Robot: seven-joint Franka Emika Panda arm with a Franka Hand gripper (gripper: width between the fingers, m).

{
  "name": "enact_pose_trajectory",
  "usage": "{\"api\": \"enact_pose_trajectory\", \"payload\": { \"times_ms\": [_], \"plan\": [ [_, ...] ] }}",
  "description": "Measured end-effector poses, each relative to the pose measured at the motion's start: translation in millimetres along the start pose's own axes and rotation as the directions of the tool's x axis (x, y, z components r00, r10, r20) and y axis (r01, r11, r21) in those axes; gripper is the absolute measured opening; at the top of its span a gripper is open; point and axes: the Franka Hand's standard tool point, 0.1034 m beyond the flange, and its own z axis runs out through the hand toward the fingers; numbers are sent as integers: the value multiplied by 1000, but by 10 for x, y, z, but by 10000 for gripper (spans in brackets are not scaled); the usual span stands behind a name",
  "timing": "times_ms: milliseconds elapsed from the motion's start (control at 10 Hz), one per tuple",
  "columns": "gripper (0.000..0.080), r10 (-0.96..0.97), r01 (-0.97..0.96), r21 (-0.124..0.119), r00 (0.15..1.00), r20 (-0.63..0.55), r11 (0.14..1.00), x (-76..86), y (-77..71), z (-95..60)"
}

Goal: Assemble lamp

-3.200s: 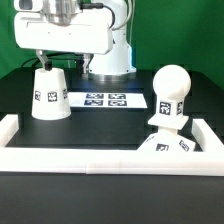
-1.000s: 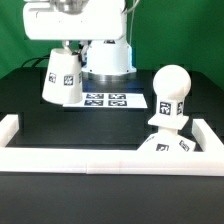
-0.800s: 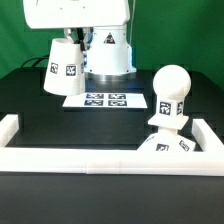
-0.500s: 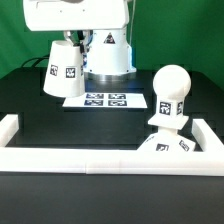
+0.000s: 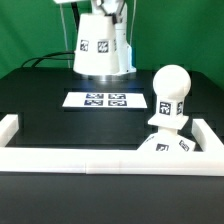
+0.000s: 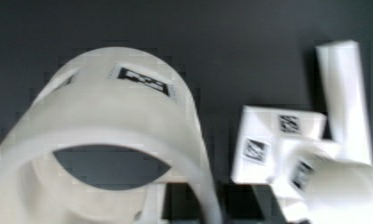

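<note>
Green backdrop behind a black table [image 5: 60, 110], where the marker board [image 5: 105, 100] lies flat. Raised well above it hangs the shade [image 5: 98, 48], a thin hollow white cup, likely light, stiff and rather slick; taking it by the narrow end's wall seems safest. The hand is in sight at its narrow top in the exterior view, nearly closed on the wall. At the exterior view's right the bulb [image 5: 169, 95] stands on the base [image 5: 172, 146]

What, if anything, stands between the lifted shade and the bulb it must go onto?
Nothing visible does. The shade hangs in the air above the marker board. The bulb stands upright on the base toward the exterior view's right. Only open air and bare black table lie between them.
</note>
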Motion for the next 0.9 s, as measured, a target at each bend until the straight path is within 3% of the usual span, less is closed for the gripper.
{"api": "enact_pose_trajectory", "payload": {
  "times_ms": [100,600,900],
  "plan": [
    [45,-1,0,-27,1000,-22,1000,92,-164,-92],
    [45,-5,4,-26,1000,-15,1000,84,-186,-84],
    [45,-1,1,1,1000,-23,1000,400,-680,-439]
  ]
}}
